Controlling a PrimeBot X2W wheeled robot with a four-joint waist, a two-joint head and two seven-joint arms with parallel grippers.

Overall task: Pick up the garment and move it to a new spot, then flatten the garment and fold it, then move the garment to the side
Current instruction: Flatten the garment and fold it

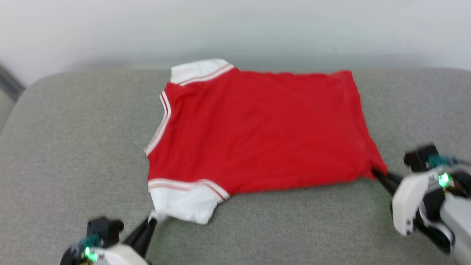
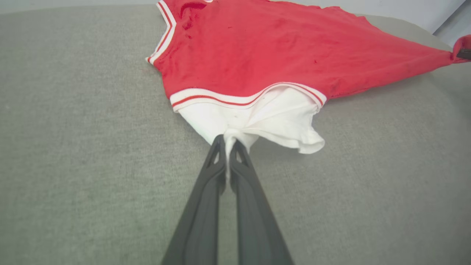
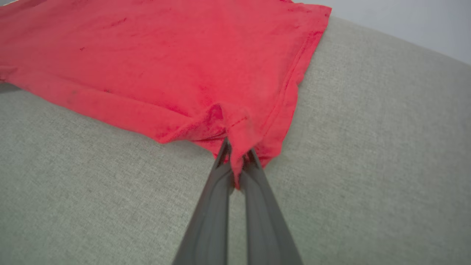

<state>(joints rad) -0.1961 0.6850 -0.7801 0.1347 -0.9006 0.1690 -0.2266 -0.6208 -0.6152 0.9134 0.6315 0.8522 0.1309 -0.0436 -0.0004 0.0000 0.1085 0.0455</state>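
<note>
The red jersey shirt lies spread on a grey upholstered cushion, plain red side up. Its neck end points to the robot's left and its bottom hem to the right. It sits between the two claws, and each claw grips one near corner.

The left gripper is closed tight on the near white sleeve. A bunch of the sleeve's cuff is pinched between the fingertips, and the rest of the sleeve fans out from them towards the red-and-white striped trim. The right gripper is likewise clamped shut on the near hem corner, where the red cloth puckers into a small fold and a sliver of it runs down between the fingers. In the left wrist view the cloth draws out to a taut point towards the right claw at the far right edge.

The far white sleeve lies at the cushion's back edge. The head view is soft, so whether it rests flat or hangs over that edge cannot be told. A pale wall rises behind the cushion. The grey fabric around the shirt lies bare on the near side, left and right.
</note>
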